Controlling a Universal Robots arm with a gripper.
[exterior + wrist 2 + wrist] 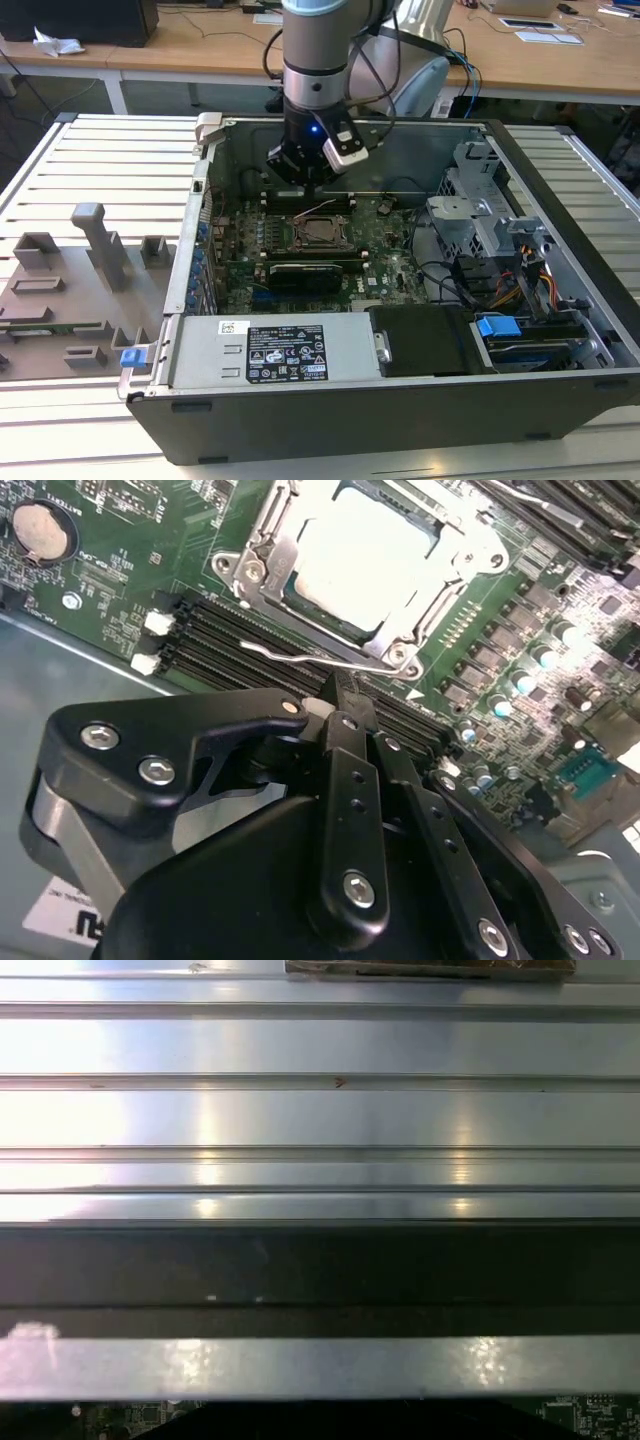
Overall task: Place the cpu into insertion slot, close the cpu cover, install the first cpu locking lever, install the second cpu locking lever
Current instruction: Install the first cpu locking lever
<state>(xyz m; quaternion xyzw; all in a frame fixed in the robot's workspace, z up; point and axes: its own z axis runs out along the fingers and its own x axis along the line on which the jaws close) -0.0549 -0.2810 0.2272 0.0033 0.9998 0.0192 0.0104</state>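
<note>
The cpu (pixel 365 555), a pale metal square, lies in the insertion slot (pixel 296 590) on the green board. The silver cpu cover (pixel 272 568) is folded down around it as a frame. A thin wire locking lever (pixel 300 657) with a hooked end runs along the near side of the socket, lifted off the board. My gripper (pixel 335 692) has its black fingers together, tips right at this lever; contact is unclear. In the exterior view the gripper (pixel 312 190) hangs just behind the socket (pixel 322 232), over the raised lever (pixel 320 208).
Long black memory slots (pixel 225 640) lie between gripper and socket. A coin battery (pixel 40 530) and capacitors (pixel 545 658) flank them. The case holds a power supply (pixel 290 350) in front and a drive cage (pixel 480 215) at the exterior view's right. A grey fixture tray (pixel 70 290) sits outside.
</note>
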